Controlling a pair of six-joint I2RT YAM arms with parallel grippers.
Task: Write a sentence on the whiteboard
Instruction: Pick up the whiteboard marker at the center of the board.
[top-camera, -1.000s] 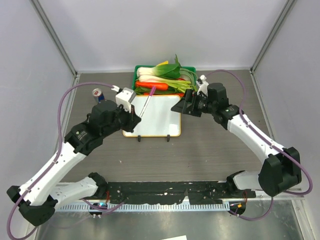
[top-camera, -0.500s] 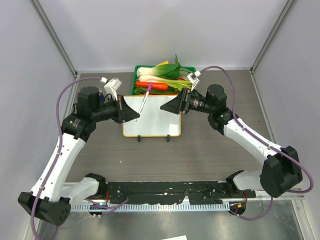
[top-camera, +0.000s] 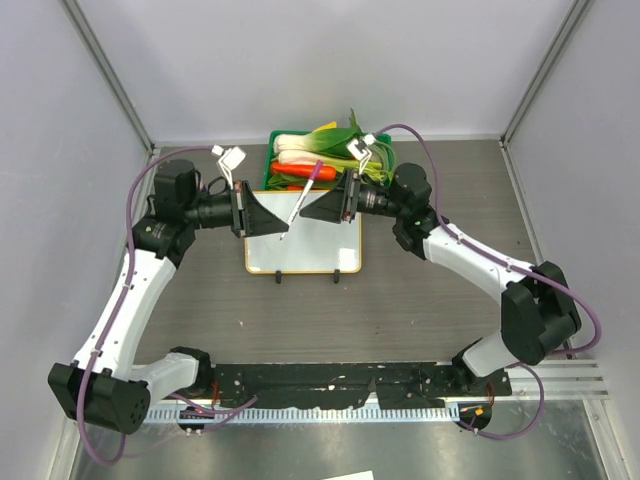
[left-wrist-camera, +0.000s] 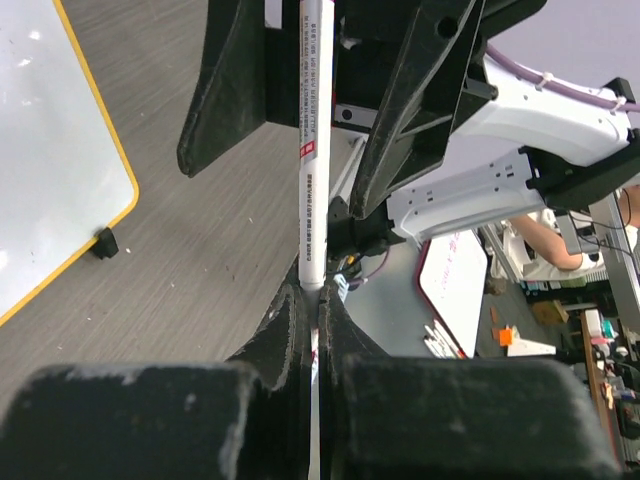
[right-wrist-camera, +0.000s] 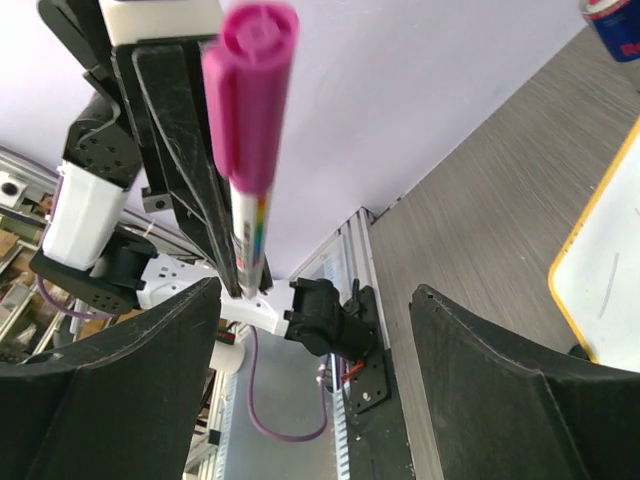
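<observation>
The whiteboard (top-camera: 320, 245) lies flat mid-table, white with an orange rim, and no sentence shows on it. It also shows in the left wrist view (left-wrist-camera: 50, 150) and the right wrist view (right-wrist-camera: 610, 270). My left gripper (top-camera: 274, 225) is shut on the lower end of a white marker (top-camera: 300, 205) with a magenta cap (top-camera: 316, 172), held tilted above the board. In the left wrist view my gripper (left-wrist-camera: 312, 300) clamps the marker (left-wrist-camera: 310, 150). My right gripper (top-camera: 312, 210) is open and faces it. In the right wrist view the capped marker (right-wrist-camera: 250, 90) stands just beyond my open gripper (right-wrist-camera: 317, 290).
A green tray (top-camera: 275, 150) of vegetables stands right behind the board. Two black clips (top-camera: 280, 276) sit on the board's near edge. A drink can (right-wrist-camera: 612, 22) stands left of the tray, hidden by my left arm in the top view.
My left gripper turned almost in place with the marker, now pointing across the board. My right gripper swung left and closed in on the marker's capped end.
</observation>
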